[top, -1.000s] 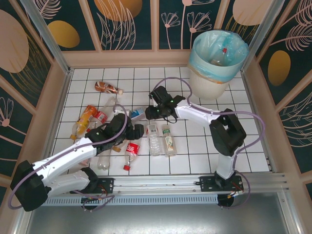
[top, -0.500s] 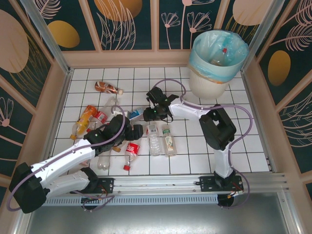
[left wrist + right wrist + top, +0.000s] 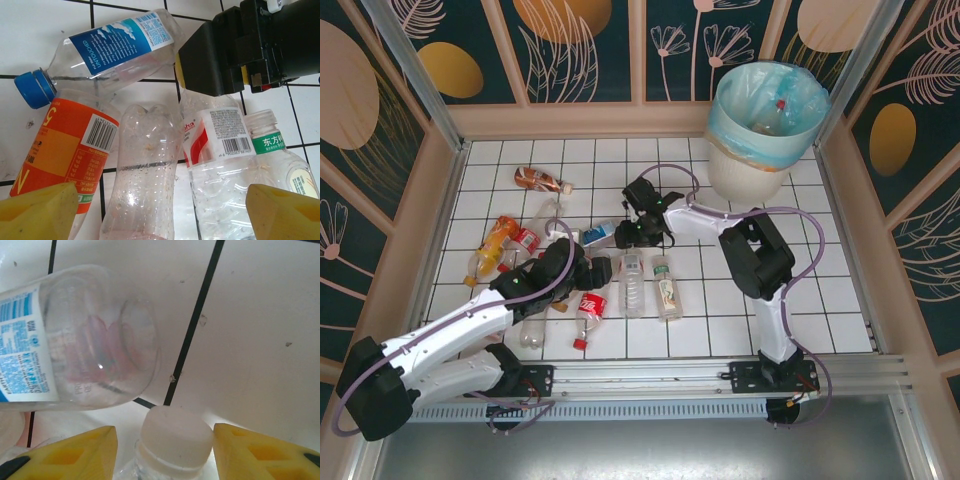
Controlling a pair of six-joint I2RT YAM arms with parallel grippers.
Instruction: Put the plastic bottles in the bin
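Top view: bin (image 3: 745,172) sits in the far right corner with one bottle (image 3: 767,121) inside. Loose bottles (image 3: 666,292) lie on the tiles left of centre, well apart from the bin. My left gripper (image 3: 595,270) and right gripper (image 3: 628,240) are low over that pile.

Left wrist: my jaws are wide apart, gripping nothing. A clear bottle (image 3: 142,170) lies under the gap, with an orange-label bottle (image 3: 55,155) beside it.

Right wrist: my jaws are apart, with a white cap (image 3: 175,437) between them (contact unclear). A blue-label bottle (image 3: 75,350) lies just beyond.
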